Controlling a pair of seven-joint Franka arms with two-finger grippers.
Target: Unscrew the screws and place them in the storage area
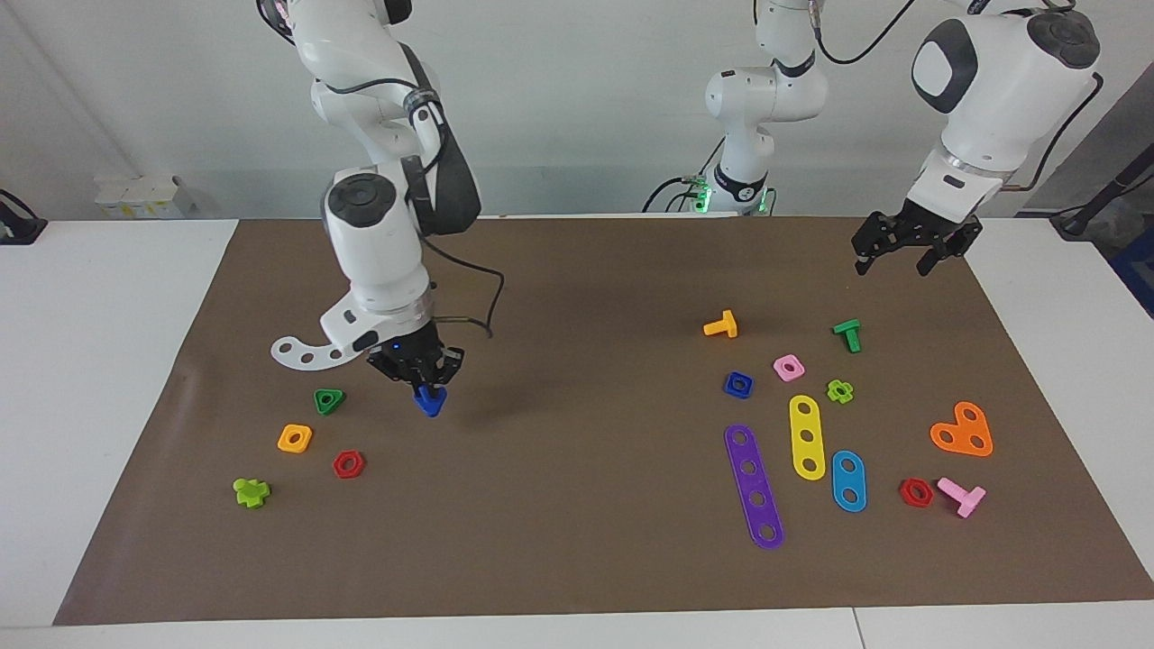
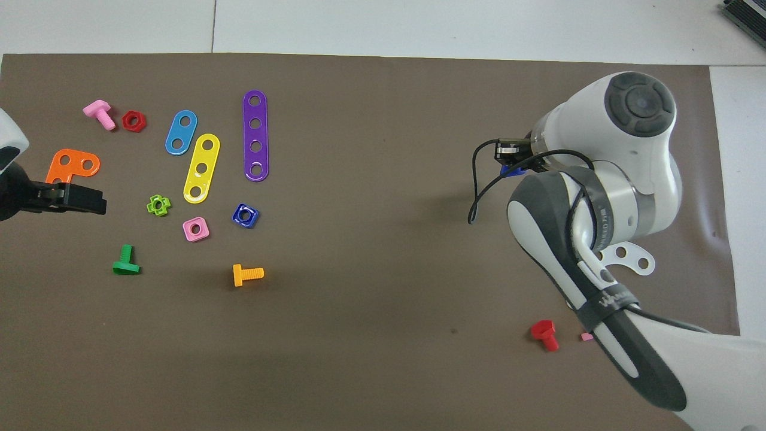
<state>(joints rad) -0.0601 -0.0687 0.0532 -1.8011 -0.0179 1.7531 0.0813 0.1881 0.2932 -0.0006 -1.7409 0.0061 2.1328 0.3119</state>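
The brown mat [image 1: 577,559] covers most of the table, and I work over it with two arms. My right arm reaches out over the storage area [image 1: 297,406], the stretch of mat at the right arm's end of the table where the white curved strip [image 1: 302,351] lies partly under my wrist. My right gripper [image 1: 425,383] hangs well above the mat there with its fingers clamped on the dark-blue screw [image 1: 430,401], which points downward and sits clear of the mat, beside the strip and near the green triangular nut [image 1: 329,400], the orange square nut [image 1: 295,438] and the red hex nut [image 1: 348,464]. From overhead, only a sliver of the screw [image 2: 510,170] shows under my arm. My left arm waits at the other end of the table, its left gripper [image 1: 904,255] raised over the mat's edge with fingers spread apart and empty. Near it lie the purple strip [image 1: 754,487], the yellow strip [image 1: 806,436], the blue strip [image 1: 848,480] and the dark-blue square nut [image 1: 738,385].
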